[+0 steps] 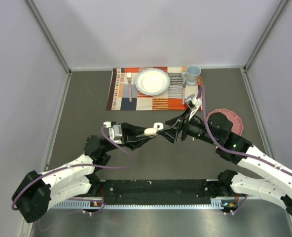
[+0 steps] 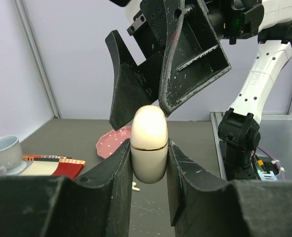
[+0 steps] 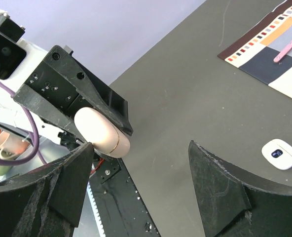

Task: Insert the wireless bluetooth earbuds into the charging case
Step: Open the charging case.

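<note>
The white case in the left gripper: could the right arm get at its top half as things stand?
Probably yes. The right gripper is open, with one finger right at the top of the white case and nothing between them. The left gripper clamps only the lower half, so the top stands free.

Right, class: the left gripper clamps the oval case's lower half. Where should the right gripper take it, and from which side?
Probably the case's domed cap above the gold seam, approached from its free rounded end. The left gripper covers both flanks below the seam, leaving only that cap exposed to the open right gripper.
</note>
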You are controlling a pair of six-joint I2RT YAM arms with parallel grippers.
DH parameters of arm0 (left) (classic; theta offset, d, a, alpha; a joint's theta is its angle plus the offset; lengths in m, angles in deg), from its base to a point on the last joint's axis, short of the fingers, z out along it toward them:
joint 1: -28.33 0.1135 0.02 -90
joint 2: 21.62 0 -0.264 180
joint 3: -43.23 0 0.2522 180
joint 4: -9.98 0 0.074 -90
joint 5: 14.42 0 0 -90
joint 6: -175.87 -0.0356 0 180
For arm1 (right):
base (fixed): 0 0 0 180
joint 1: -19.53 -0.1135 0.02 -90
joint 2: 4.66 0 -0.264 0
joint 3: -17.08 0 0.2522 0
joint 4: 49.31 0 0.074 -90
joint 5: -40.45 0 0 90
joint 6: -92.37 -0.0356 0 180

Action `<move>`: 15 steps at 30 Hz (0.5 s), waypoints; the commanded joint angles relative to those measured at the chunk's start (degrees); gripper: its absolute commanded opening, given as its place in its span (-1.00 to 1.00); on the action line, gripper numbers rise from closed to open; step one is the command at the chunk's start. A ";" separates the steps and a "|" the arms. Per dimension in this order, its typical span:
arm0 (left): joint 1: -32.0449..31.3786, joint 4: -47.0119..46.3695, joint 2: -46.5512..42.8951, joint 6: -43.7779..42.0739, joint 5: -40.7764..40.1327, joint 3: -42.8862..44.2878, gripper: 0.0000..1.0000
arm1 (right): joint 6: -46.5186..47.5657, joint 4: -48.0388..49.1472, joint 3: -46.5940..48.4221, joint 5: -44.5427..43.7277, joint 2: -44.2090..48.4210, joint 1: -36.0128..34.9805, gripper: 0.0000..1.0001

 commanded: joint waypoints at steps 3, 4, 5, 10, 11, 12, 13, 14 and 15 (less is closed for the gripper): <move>0.12 -6.30 0.18 1.07 -1.45 1.34 -1.00 | 1.07 2.15 2.21 1.87 -0.68 -1.99 0.54; 0.12 -6.39 0.27 1.15 -1.53 1.34 -1.00 | 1.26 2.15 2.30 1.70 -1.03 -2.43 0.54; 0.12 -6.40 0.27 1.24 -1.71 1.34 -1.00 | 1.43 2.15 2.30 1.87 -1.29 -2.96 0.54; 0.12 -7.10 0.62 1.59 -0.57 1.42 -1.00 | 1.08 4.34 2.21 0.73 -2.08 -3.40 0.53; 0.12 -7.10 0.71 1.59 -0.31 1.51 -1.00 | 0.91 4.52 2.21 0.56 -2.00 -3.40 0.53; 0.20 -7.01 0.62 1.59 -0.30 1.51 -1.00 | 0.47 4.78 2.04 0.12 -2.00 -3.40 0.53; 0.12 -7.10 0.71 1.42 0.13 1.51 -1.00 | 0.38 5.05 1.95 0.03 -1.82 -3.40 0.53; 0.12 -7.01 0.71 1.33 0.48 1.51 -1.00 | 0.20 5.66 1.86 -0.15 -1.56 -3.40 0.53; 0.12 -7.01 0.71 1.33 0.75 1.51 -1.00 | 0.03 5.75 1.51 -0.93 -1.56 -3.40 0.53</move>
